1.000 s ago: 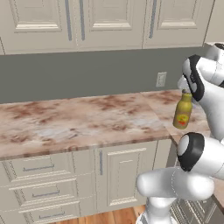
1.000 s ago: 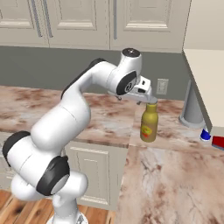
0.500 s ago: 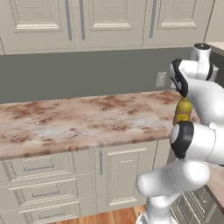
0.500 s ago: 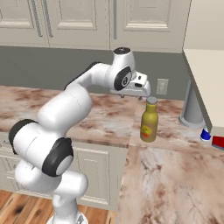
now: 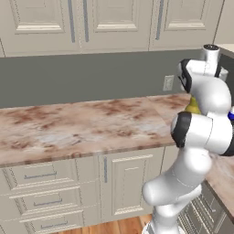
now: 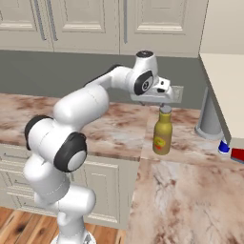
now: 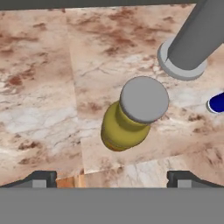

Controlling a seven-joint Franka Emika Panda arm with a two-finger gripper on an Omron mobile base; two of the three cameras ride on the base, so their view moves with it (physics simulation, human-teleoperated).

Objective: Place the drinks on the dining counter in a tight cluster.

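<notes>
The tall amber-yellow bottle (image 6: 162, 135) with its grey cap (image 7: 144, 99) stands upright on the marbled corner, just behind the seam to the dining counter (image 6: 186, 205). My gripper (image 6: 160, 101) hangs above cap height but off to one side, open, holding nothing; the hand view has its fingertips (image 7: 41, 178) wide either side of the bottle (image 7: 117, 131). A small blue-and-white bottle (image 6: 223, 146) and a red container (image 6: 237, 154) sit to the right by the wall unit. In the left base view my arm hides all but a yellow sliver of the bottle (image 5: 194, 106).
A tall grey cylinder (image 6: 209, 114) on a round base (image 7: 174, 66) stands close behind and right of the amber bottle. A cream wall unit (image 6: 226, 81) overhangs the right side. The wall counter (image 5: 77, 125) runs left over cream drawers.
The arm's links have swung round toward the left base camera and now cover the bottle there. The open gripper has stayed just above cap height, off to one side; the bottle has not moved.
</notes>
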